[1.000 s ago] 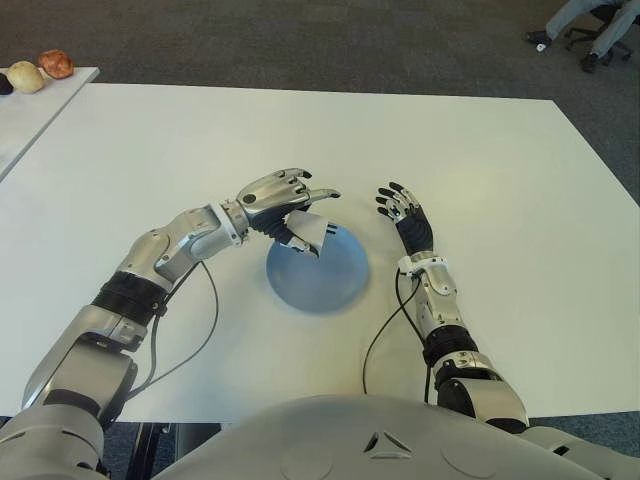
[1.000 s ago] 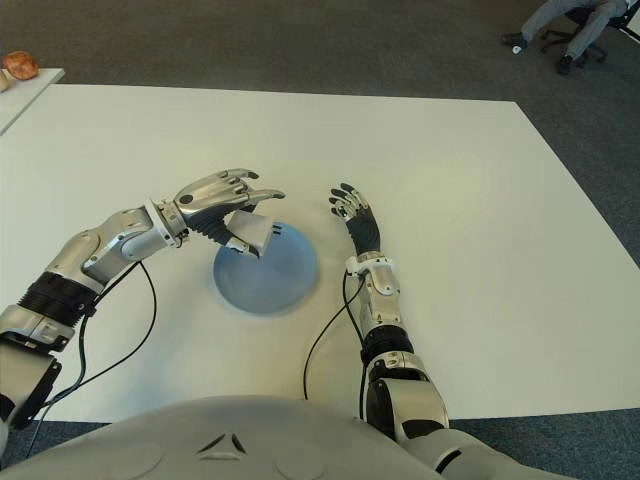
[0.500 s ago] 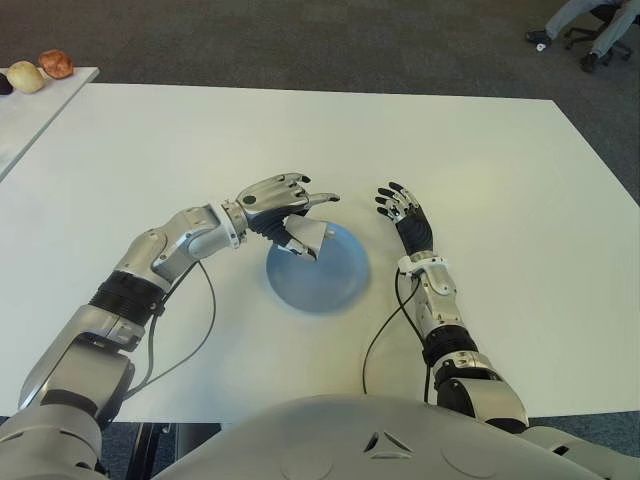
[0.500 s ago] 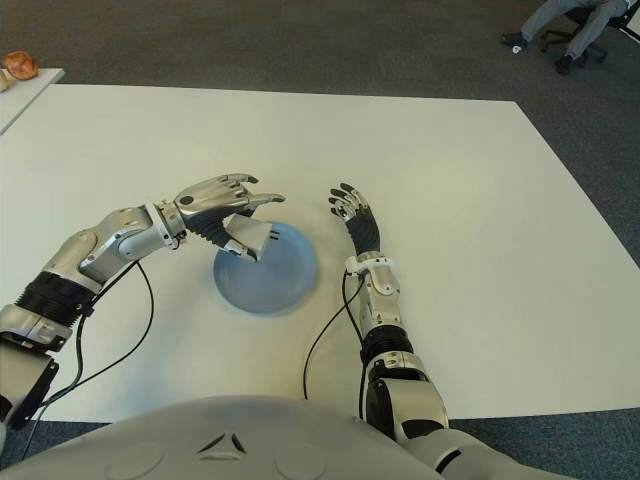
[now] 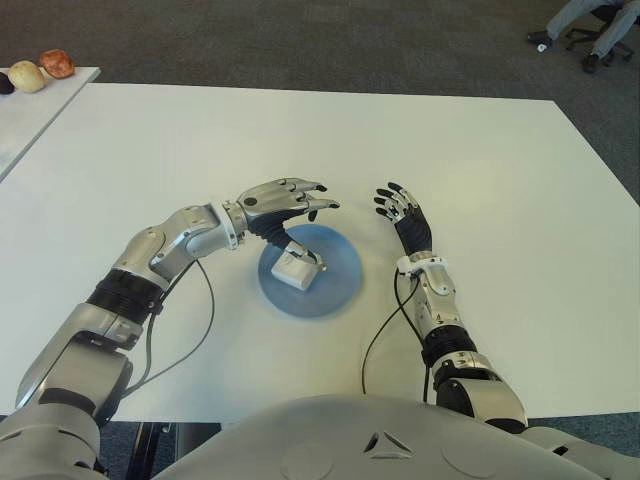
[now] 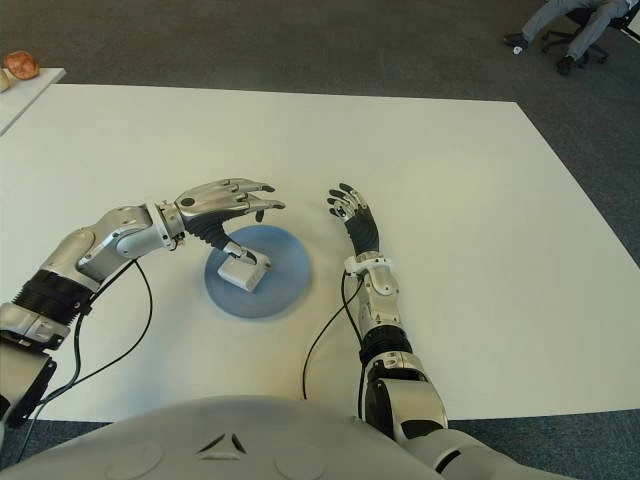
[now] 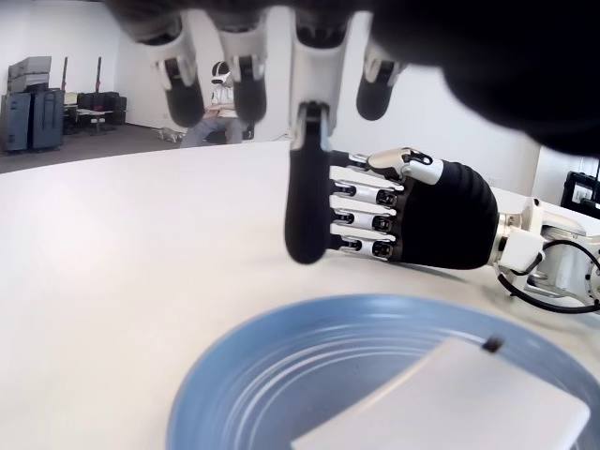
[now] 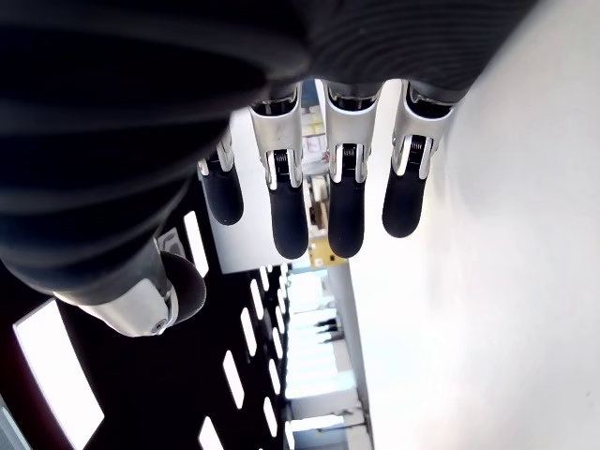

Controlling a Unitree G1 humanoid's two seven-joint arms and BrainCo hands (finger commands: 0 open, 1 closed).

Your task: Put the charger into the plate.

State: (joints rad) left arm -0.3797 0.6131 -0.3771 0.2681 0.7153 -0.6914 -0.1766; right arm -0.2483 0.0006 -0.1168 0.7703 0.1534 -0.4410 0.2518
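Observation:
The white charger lies inside the round blue plate at the middle of the white table, on the plate's left half; the left wrist view shows the charger resting in the plate. My left hand hovers just above the plate's far left rim, fingers spread and holding nothing. My right hand shows to the right of the plate, fingers extended and empty.
A second white table at the far left carries small round items. A person's legs and an office chair show at the far right on the carpet. A black cable trails from my left arm.
My left hand let go of the charger, which dropped from the fingers into the plate. The plate shifted slightly left. The hand's fingers have spread; the right hand has not moved.

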